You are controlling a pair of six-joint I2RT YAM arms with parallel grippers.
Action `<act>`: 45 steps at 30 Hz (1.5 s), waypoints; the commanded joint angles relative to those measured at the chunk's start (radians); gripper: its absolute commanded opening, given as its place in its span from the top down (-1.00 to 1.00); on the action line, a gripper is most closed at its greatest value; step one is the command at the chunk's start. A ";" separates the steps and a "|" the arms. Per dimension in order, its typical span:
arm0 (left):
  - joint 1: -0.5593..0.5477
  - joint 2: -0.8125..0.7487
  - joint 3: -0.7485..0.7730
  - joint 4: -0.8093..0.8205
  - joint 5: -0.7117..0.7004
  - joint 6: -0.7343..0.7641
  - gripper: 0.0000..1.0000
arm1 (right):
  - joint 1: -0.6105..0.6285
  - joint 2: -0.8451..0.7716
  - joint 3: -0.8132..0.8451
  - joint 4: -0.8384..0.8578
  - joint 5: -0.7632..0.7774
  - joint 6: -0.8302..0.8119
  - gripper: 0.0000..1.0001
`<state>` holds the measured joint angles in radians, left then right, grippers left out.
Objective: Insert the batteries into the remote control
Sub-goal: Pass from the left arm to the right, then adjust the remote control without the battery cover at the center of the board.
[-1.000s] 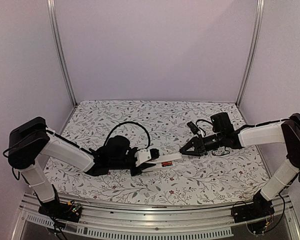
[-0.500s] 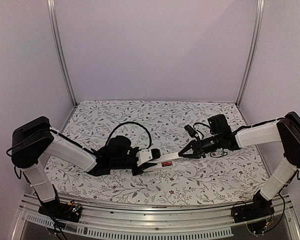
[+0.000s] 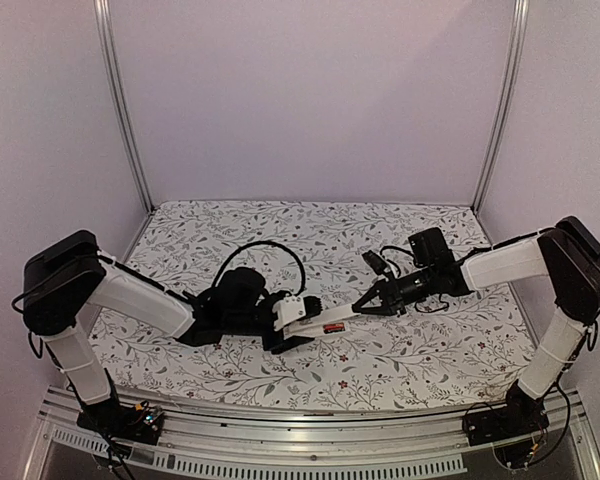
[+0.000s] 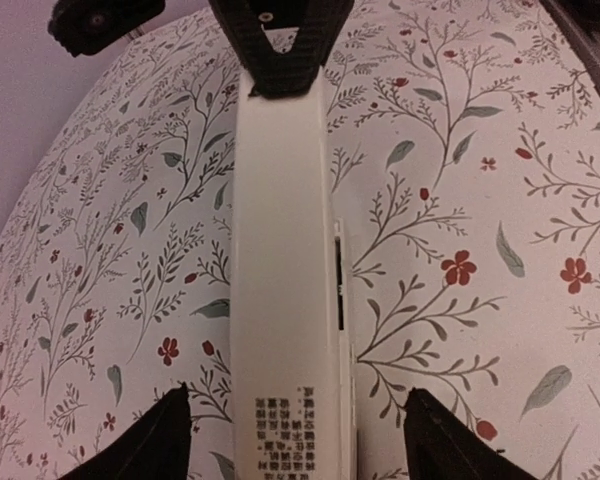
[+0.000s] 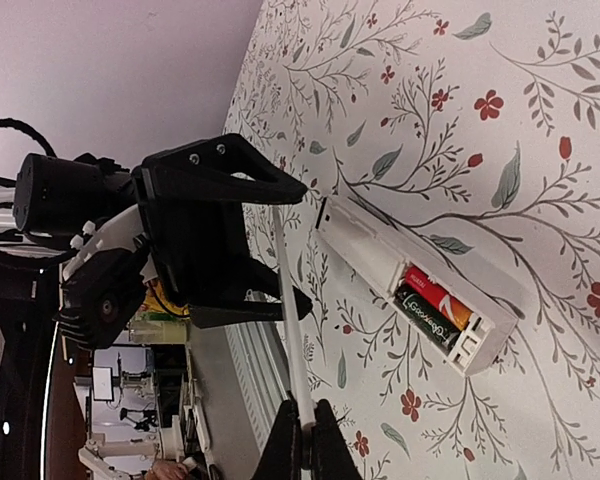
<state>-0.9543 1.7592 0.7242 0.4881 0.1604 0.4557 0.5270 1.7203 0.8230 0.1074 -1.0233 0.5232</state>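
The remote control (image 3: pixel 315 329) (image 5: pixel 365 240) lies mid-table with its compartment uncovered. Two batteries (image 5: pixel 430 305) (image 3: pixel 332 327), one red and one black, sit side by side in it. My right gripper (image 5: pixel 307 425) (image 3: pixel 363 306) (image 4: pixel 280 60) is shut on one end of the thin white cover strip (image 5: pixel 288 300) (image 4: pixel 280 250). The strip, printed with small text, runs back to my left gripper (image 4: pixel 298 392) (image 3: pixel 285 330) (image 5: pixel 302 245). That gripper is open, its fingertips (image 4: pixel 175 420) standing apart on either side of the strip without touching it.
A floral cloth (image 3: pixel 400 360) covers the table inside white walls with metal posts (image 3: pixel 120 100). A black cable loop (image 3: pixel 270 250) arches over the left wrist. A metal rail (image 3: pixel 300 460) runs along the near edge.
My left gripper has opened and let go of the white strip. My right gripper has moved left and shut on the strip's far end.
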 commanded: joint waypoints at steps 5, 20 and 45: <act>0.063 -0.089 0.002 -0.256 0.097 -0.028 -0.59 | -0.026 0.086 0.075 -0.075 -0.041 -0.087 1.00; 0.077 -0.090 0.011 -0.335 0.030 -0.071 -0.49 | -0.052 0.187 0.143 -0.170 -0.062 -0.156 1.00; 0.085 -0.056 0.095 -0.575 0.003 -0.025 -0.42 | -0.031 0.242 0.139 -0.087 -0.050 -0.025 1.00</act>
<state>-0.8829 1.6955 0.8215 -0.0708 0.1467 0.4191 0.4850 1.9415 0.9573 -0.0208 -1.0943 0.4580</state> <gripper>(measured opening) 0.713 0.012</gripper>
